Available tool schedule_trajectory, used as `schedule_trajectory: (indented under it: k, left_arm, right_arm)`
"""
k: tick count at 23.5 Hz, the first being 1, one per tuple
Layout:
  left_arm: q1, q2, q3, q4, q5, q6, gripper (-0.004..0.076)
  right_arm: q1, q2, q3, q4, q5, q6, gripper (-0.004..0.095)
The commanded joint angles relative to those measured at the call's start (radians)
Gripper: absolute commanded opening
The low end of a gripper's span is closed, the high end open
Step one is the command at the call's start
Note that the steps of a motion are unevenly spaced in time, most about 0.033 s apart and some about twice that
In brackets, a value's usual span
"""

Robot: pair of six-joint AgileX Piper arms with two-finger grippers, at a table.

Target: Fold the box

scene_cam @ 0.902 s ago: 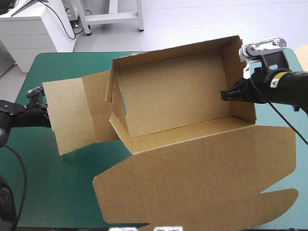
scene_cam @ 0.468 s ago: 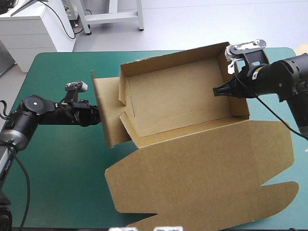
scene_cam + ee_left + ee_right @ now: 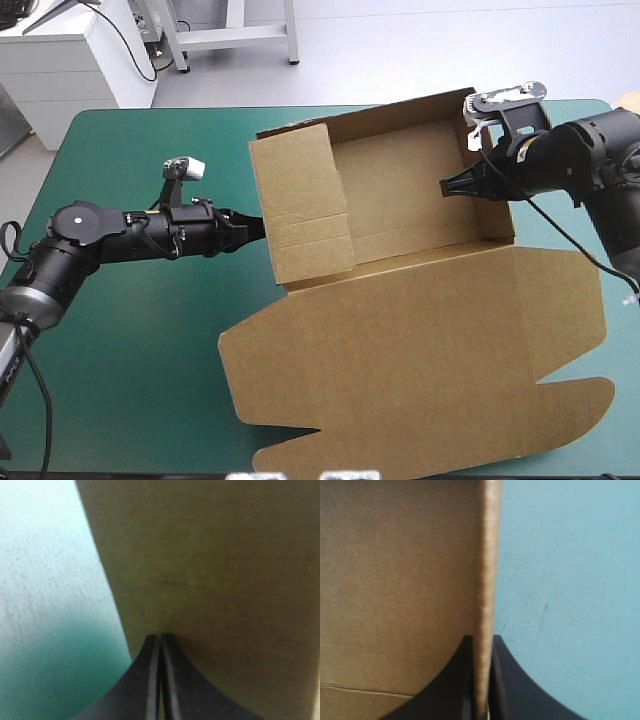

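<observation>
- Box [image 3: 410, 200] sits right of centre on the tabletop [image 3: 130, 340], long axis 9-to-3, lid [image 3: 420, 350] flat toward 6 o'clock.
- Left end effector [image 3: 257, 228] is clenched and empty, tip against the left flap [image 3: 300, 200]; the box is at its 3 o'clock.
- Right end effector [image 3: 448, 187] is clamped on the right wall [image 3: 495, 215].

The table [image 3: 130, 380], covered in teal-green, bears the brown box [image 3: 410, 200], its lid [image 3: 420, 370] flat toward the near edge.
</observation>
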Motion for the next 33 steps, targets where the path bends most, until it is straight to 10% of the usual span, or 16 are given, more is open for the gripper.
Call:
schedule_trajectory:
  k: [1,9,16,29,33]
  left_arm:
    - [-0.009,-0.031,-0.024,-0.14,0.008,0.024,-0.0008]
    - [-0.007,-0.031,-0.024,-0.146,0.025,0.022,0.0072]
    - [-0.005,-0.031,-0.024,-0.347,0.151,0.022,0.0463]
    - [-0.005,-0.021,-0.024,-0.349,0.16,0.008,0.0415]
    - [-0.035,-0.054,-0.026,-0.274,0.021,-0.059,0.0403]
  right_arm:
    - [-0.002,-0.024,-0.031,0.004,-0.055,0.008,-0.0006]
    - [-0.002,-0.024,-0.031,-0.014,-0.055,0.008,-0.0006]
    - [-0.002,-0.024,-0.031,-0.025,-0.052,0.008,-0.0006]
    - [0.002,-0.02,-0.031,-0.013,-0.056,0.041,-0.0005]
    - [0.002,-0.02,-0.031,-0.004,-0.064,0.049,-0.0005]
